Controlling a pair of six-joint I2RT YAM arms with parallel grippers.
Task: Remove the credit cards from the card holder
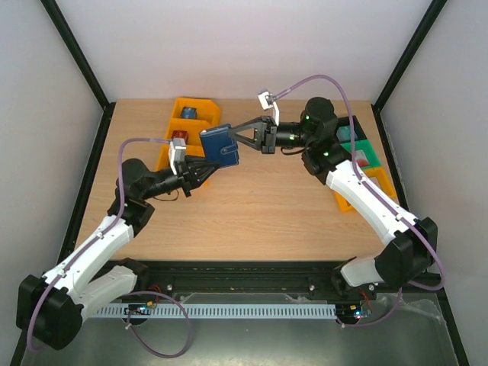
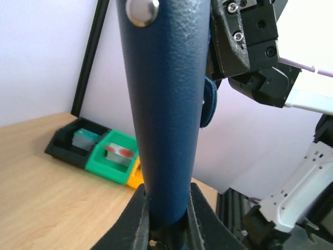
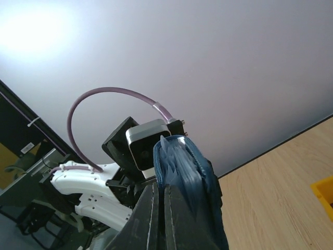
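The navy card holder [image 1: 219,145] hangs in the air between both arms above the table's back middle. My left gripper [image 1: 204,169] is shut on its lower folded spine; in the left wrist view the holder [image 2: 166,104] rises from between the fingers [image 2: 167,208], with its metal snap at the top. My right gripper [image 1: 238,135] is shut on the holder's opposite edge. In the right wrist view its fingers [image 3: 162,190] pinch one navy flap, and the holder [image 3: 190,172] gapes, showing light blue inner pockets. I cannot make out any credit cards.
A yellow bin [image 1: 191,114] with small items stands at the back left. Black, green and orange bins [image 1: 358,145] stand at the back right; they also show in the left wrist view [image 2: 112,156]. Black frame posts stand at the corners.
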